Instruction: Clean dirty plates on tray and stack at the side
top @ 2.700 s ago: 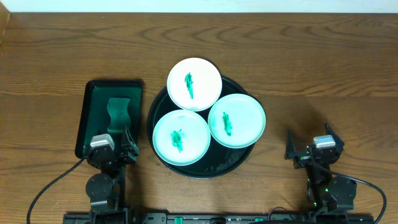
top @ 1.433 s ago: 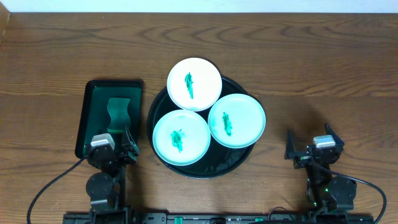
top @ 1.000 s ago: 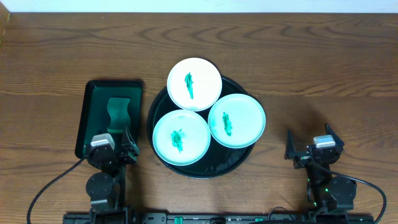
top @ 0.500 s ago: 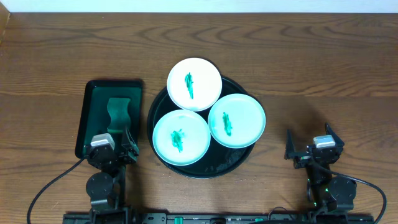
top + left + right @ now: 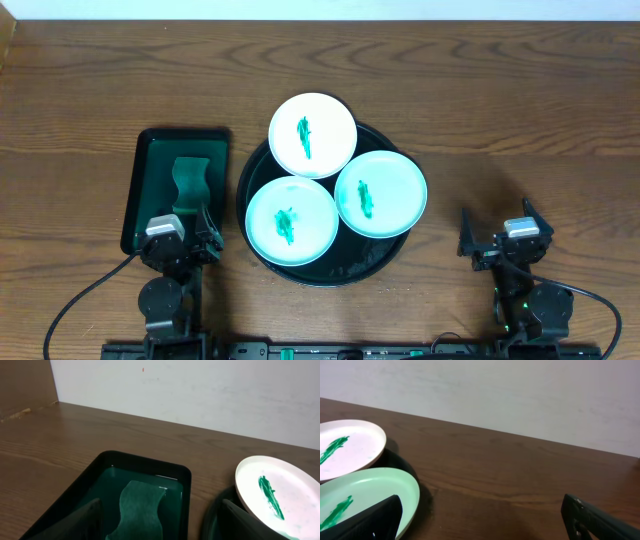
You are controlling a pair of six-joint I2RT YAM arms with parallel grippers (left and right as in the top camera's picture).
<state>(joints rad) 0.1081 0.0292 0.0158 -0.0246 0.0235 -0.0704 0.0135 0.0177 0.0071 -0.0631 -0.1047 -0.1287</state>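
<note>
three smeared plates (image 5: 325, 140) unmoved on black tray (image 5: 345, 270), left gripper (image 5: 162, 522) and right gripper (image 5: 485, 520) unchanged, both spread open

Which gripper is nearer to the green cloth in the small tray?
Left. The left gripper sits at the near end of the small tray, just short of the cloth; the right gripper is far across, beyond the big black tray.

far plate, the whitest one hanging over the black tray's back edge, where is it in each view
Overhead: far plate sits top centre, overhanging the far side of the black tray.
Left wrist: at the right edge, lower half.
Right wrist: at the left edge, mid height.
Shared landmark: its one long green smear, seen in all three views.
</note>
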